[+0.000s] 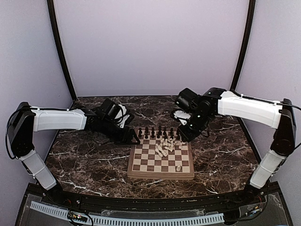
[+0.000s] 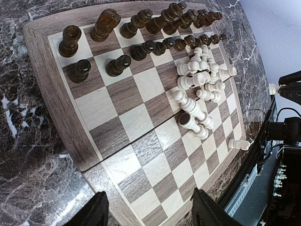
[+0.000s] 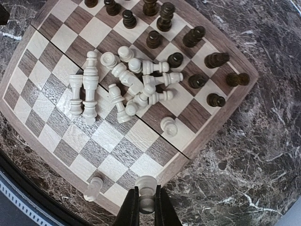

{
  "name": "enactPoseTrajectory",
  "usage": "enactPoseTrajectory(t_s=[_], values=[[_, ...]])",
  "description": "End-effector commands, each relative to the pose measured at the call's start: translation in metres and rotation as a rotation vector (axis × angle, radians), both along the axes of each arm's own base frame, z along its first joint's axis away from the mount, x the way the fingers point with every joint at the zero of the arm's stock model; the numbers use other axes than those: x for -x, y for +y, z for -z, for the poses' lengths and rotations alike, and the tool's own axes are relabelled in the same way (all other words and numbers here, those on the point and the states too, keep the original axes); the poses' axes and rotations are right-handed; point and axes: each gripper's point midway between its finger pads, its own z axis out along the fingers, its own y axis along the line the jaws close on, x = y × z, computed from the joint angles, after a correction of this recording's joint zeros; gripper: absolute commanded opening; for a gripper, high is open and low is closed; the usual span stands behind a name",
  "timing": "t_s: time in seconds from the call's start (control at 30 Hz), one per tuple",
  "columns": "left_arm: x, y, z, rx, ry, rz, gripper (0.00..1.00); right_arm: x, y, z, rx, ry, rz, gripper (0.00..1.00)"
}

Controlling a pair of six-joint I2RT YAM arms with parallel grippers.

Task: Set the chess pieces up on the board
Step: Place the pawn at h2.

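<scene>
A wooden chessboard [image 1: 146, 162] lies on a dark marble table [image 1: 89, 160]. The dark pieces [image 1: 155, 132] stand in two rows along its far edge, and the cream pieces [image 1: 165, 146] lie toppled in a heap near the middle. The right gripper [image 3: 146, 201] is clenched on a single cream piece [image 3: 146, 187] above the board's right edge. The left gripper [image 2: 150, 207] hovers at the far left corner, its fingers spread and empty.

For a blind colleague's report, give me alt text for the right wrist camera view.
The right gripper is shut on a cream-white chess piece at the board's edge. Other white pieces lie heaped mid-board; dark pieces stand in two rows beyond.
</scene>
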Motion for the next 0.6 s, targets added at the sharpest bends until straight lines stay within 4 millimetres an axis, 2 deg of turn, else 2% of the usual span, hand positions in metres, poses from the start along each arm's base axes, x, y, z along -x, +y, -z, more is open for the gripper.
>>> enactPoseTrajectory(t_s=[0.0,0.13,0.37,0.57], values=[[-0.005,-0.006,-0.012,0.034,-0.032,-0.005,0.63,0.005,-0.029,-0.006,0.019,-0.015,0.076,0.05],[-0.005,-0.007,-0.01,0.036,-0.023,-0.01,0.63,0.011,-0.035,0.001,-0.014,-0.015,0.097,0.05],[-0.005,-0.008,-0.007,0.036,-0.018,-0.011,0.63,0.03,-0.033,0.033,-0.018,0.055,0.083,0.06],[-0.004,-0.006,-0.007,0.03,-0.017,-0.013,0.63,0.039,-0.027,0.049,0.001,0.071,0.04,0.06]])
